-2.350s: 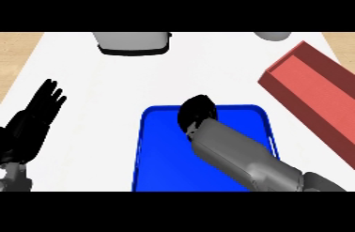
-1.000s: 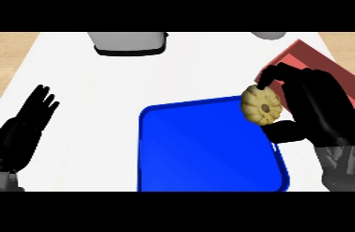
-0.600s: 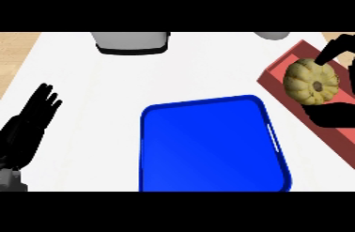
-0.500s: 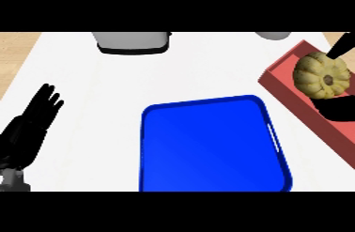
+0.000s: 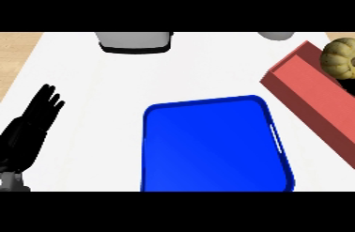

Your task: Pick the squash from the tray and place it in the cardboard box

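The squash [image 5: 340, 57], pale yellow and ribbed, shows at the view's upper right edge, over the inside of the reddish cardboard box [image 5: 305, 97]. Only a dark sliver of my right hand [image 5: 349, 89] shows just below the squash at the right edge, so its grip is hidden. The blue tray [image 5: 208, 146] lies in the lower middle with nothing on it. My left hand [image 5: 31, 127] rests open at the left edge, fingers up, well apart from the tray.
A grey container [image 5: 134, 41] stands at the counter's far edge, and a small grey object [image 5: 277, 35] sits at the far right. The counter's left edge [image 5: 24, 66] borders a wooden surface.
My right hand lifted the squash off the tray and carried it right and away, over the box's near wall. The tray was left bare. The left hand stayed still.
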`<action>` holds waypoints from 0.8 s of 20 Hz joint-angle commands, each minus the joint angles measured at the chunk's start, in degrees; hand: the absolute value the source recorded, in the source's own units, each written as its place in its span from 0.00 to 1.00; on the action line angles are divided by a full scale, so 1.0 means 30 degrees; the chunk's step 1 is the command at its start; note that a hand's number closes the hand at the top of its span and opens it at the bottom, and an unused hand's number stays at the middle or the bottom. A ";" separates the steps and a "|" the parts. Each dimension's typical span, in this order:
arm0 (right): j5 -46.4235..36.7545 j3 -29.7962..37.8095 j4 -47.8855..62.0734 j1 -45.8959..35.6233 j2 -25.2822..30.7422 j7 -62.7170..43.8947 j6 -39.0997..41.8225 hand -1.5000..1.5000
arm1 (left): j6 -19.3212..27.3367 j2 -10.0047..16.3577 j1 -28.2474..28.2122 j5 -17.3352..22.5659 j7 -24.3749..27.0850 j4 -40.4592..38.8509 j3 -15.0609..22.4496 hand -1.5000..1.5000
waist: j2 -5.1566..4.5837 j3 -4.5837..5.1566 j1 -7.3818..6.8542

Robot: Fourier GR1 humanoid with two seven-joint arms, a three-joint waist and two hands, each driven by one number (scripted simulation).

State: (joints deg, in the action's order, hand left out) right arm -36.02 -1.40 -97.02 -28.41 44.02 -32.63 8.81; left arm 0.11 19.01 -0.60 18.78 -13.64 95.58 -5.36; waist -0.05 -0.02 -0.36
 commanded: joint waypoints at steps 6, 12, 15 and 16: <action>-0.1273 0.1431 0.3734 0.0899 -0.1543 0.4715 -0.1871 1.00 | -0.0319 -0.0435 0.0420 -0.0798 -0.0079 -0.0382 -0.0357 0.50 | 0.0011 0.0006 0.0060; -0.1123 0.1977 1.0368 -0.0038 -0.2021 0.8767 -0.3199 1.00 | -0.0522 -0.0190 0.1232 -0.0615 -0.0673 -0.0482 -0.0582 0.50 | -0.0053 -0.0006 -0.0135; -0.0940 0.1378 1.1293 -0.0296 -0.2887 0.7153 -0.1562 1.00 | -0.0930 -0.0483 0.0785 -0.0223 -0.0197 -0.0895 -0.0693 0.50 | -0.0050 0.0002 -0.0204; -0.1452 0.1972 1.2558 -0.0077 -0.2711 0.6862 -0.2588 1.00 | -0.0522 -0.0661 0.0976 -0.0383 -0.0843 -0.0120 -0.0319 0.50 | -0.0065 -0.0010 -0.0235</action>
State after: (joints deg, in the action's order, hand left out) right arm -39.43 3.21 -67.34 -28.37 36.74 -11.59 1.80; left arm -1.28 17.47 2.74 17.11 -14.81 93.34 -6.64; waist -0.22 -0.02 -0.78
